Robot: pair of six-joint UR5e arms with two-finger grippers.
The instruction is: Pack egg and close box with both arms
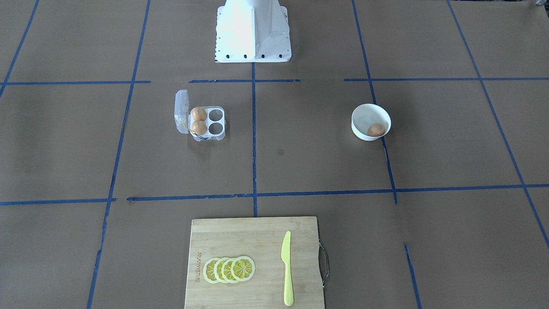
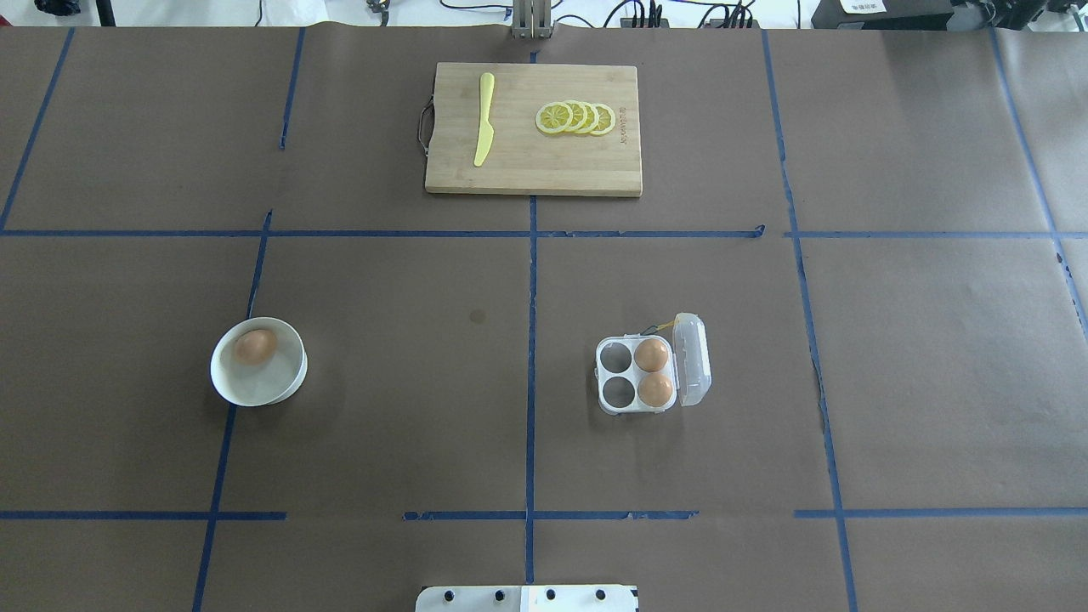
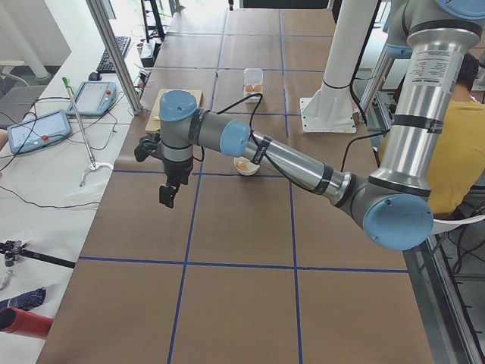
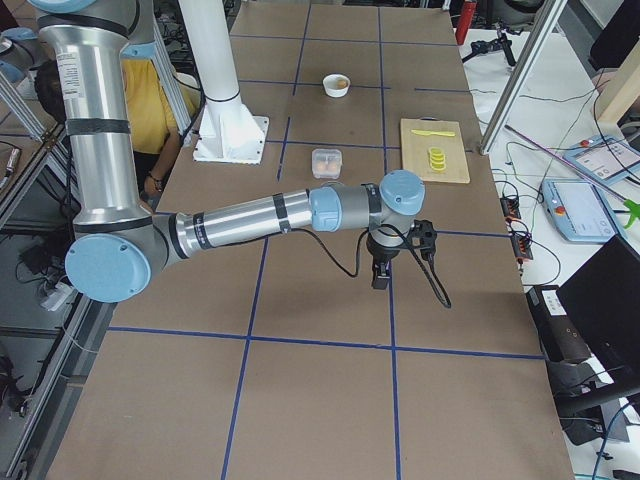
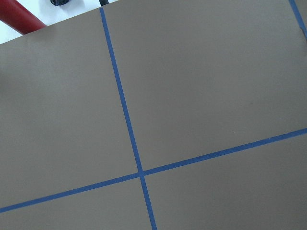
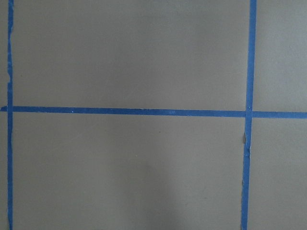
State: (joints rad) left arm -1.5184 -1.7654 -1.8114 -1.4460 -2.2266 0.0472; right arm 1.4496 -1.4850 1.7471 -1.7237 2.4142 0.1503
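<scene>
From the front-facing camera, the egg (image 1: 375, 129) lay in a white bowl (image 1: 359, 128) on the robot's left side of the table (image 1: 450, 141). Well apart from it, on the robot's right side, stood the box (image 1: 216, 121) with its lid (image 1: 181, 110) swung open. Two other eggs (image 1: 199, 120) sat in the two cells next to the hinge. A cutting board (image 1: 257, 240) at the far edge from the robot carried lemon slices (image 1: 229, 269) and a yellow knife (image 1: 287, 268). The overhead camera showed the same layout, with the bowl in the left half, the box in the right half, and neither arm in sight. In the exterior left view, the left gripper (image 3: 165, 196) hung above the table, well short of the bowl. I could not tell whether its claw was released or clenched. In the exterior right view, the right gripper (image 4: 381, 275) hung above the table, well apart from the box, and its claw's state could not be told either. Both wrist cameras showed brown table paper crossed by blue tape lines (image 6: 129, 111).
</scene>
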